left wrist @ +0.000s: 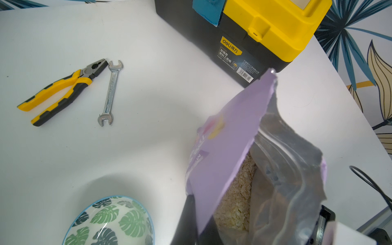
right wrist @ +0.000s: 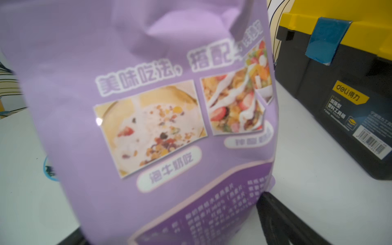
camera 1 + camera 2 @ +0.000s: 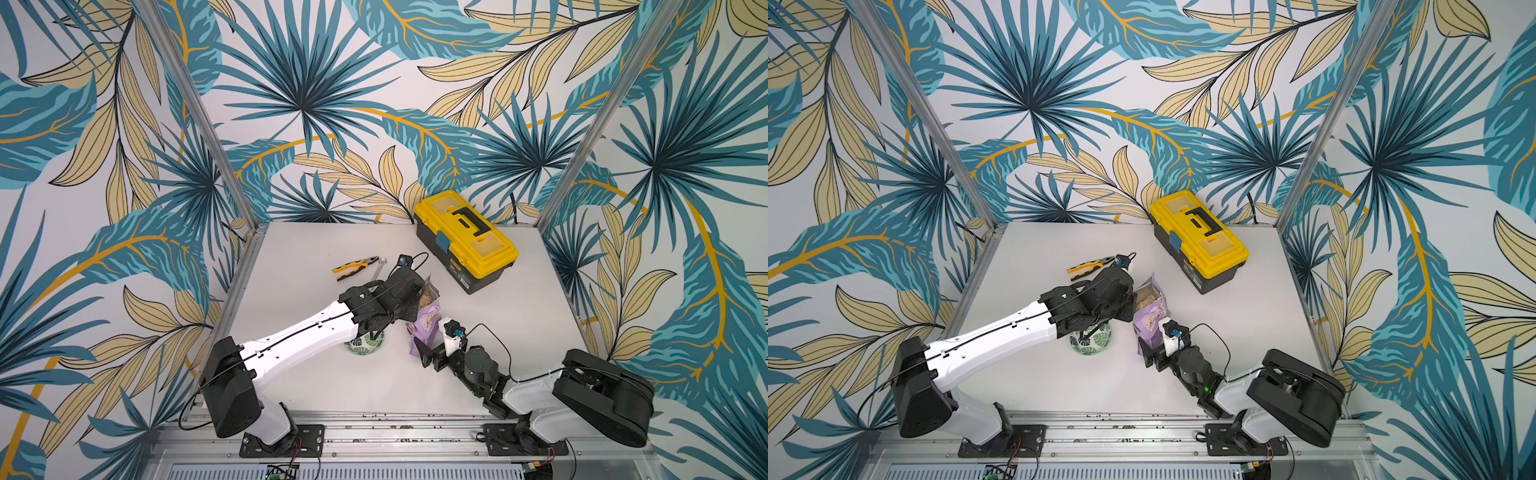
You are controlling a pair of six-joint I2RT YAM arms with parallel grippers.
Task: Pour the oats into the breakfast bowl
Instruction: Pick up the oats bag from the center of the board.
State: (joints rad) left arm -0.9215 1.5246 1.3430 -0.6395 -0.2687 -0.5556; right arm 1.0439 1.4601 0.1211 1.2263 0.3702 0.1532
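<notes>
A lilac pouch [image 3: 428,322] [image 2: 148,106] stands upright mid-table, its mouth open. Beige oats [image 1: 235,201] [image 3: 1144,301] show inside it. My left gripper [image 1: 198,224] [image 3: 417,302] is shut on the near wall of the pouch's top edge. Low at the pouch's foot, my right gripper [image 2: 169,218] [image 3: 424,348] is open wide, with the pouch's lower part between its fingers [image 2: 273,212]. The leaf-patterned breakfast bowl [image 1: 110,220] [image 3: 1090,343] sits left of the pouch, partly under my left arm, and looks empty.
A yellow-and-black toolbox [image 3: 465,239] stands behind the pouch to the right. Yellow pliers [image 1: 61,91] and a steel wrench [image 1: 111,91] lie behind the bowl. Metal frame posts and walls close in the white table [image 3: 311,374].
</notes>
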